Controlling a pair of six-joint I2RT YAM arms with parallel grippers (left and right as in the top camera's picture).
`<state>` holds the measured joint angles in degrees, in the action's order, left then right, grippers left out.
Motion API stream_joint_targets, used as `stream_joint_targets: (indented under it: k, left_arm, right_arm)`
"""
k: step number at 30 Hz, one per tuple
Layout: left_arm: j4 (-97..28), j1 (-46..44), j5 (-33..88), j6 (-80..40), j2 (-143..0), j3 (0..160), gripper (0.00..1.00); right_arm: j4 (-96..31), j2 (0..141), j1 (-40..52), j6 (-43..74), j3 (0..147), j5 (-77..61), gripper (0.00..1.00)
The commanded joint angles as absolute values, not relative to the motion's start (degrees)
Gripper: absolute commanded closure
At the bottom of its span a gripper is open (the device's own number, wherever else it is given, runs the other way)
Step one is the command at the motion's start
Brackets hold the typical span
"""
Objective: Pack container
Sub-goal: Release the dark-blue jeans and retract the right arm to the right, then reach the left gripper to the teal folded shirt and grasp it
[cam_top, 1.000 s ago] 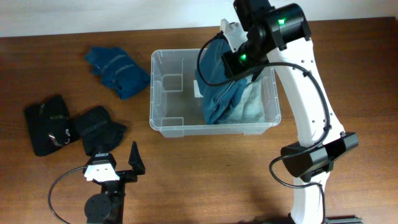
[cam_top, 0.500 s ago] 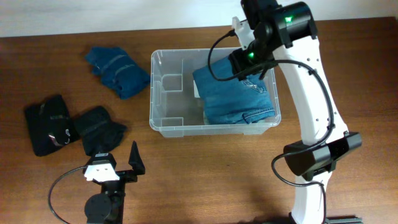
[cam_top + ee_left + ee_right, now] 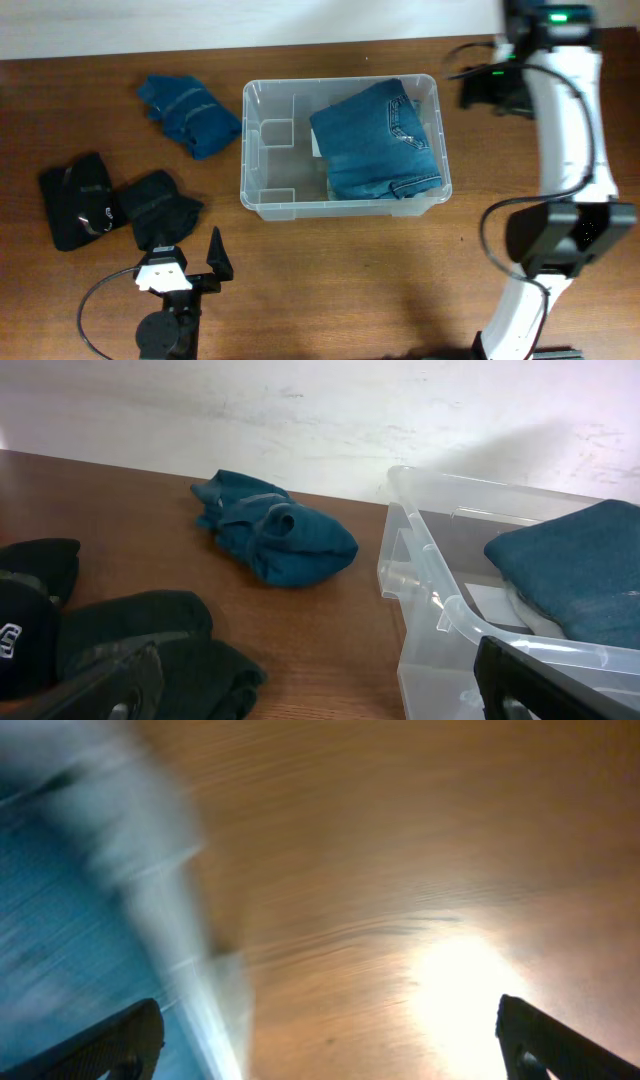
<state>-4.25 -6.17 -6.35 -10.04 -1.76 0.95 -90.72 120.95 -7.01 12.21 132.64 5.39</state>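
Observation:
The container (image 3: 249, 150) is a clear plastic bin at the table's middle. Folded blue jeans (image 3: 378, 140) lie in its right half, and its left half holds nothing. My right gripper (image 3: 470, 90) hangs open and empty over the table, just past the bin's right wall. Its blurred wrist view shows the bin's edge (image 3: 170, 920), the jeans (image 3: 50, 920) and bare wood between the fingers (image 3: 120, 1045). My left gripper (image 3: 190, 258) rests open near the front edge, facing the bin's corner (image 3: 420, 570). Nothing lies between its fingers (image 3: 540, 680).
A teal-blue garment (image 3: 190, 115) lies left of the bin, also in the left wrist view (image 3: 275, 535). Two black garments (image 3: 80, 200) (image 3: 160, 208) lie at the left, one close to my left gripper (image 3: 140, 640). A white wall stands behind the table.
The right gripper opened and let the jeans settle into the bin. It then swung right, away from the bin. The left arm stayed still.

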Motion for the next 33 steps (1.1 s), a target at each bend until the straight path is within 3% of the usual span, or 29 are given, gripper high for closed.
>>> stream_joint_targets:
  k: [1, 12, 23, 28, 33]
  left_arm:
    - [-4.1, -5.9, -5.8, -9.1, -1.5, 0.5, 0.00]
    - [-3.9, -5.8, -7.7, -8.9, -1.5, 0.5, 0.01]
    - [5.5, -5.8, -0.2, -7.6, -3.9, 1.7, 0.00]
    - [6.7, -4.8, -4.9, -3.2, -14.1, 10.0, 0.01]
    - [8.6, -0.3, 3.1, 2.5, -35.7, 28.2, 0.01]
  right_arm:
    - [-90.5, 119.6, -14.3, 17.1, 131.4, 6.9, 0.01]
    - [-90.5, 119.6, -32.5, 17.0, 131.4, 6.9, 0.01]
    - [-90.6, 119.6, -40.2, 17.0, 131.4, 6.9, 0.01]
    - [-90.5, 119.6, -40.5, 17.0, 131.4, 6.9, 0.01]
    - [-90.6, 119.6, -40.5, 17.0, 131.4, 6.9, 0.01]
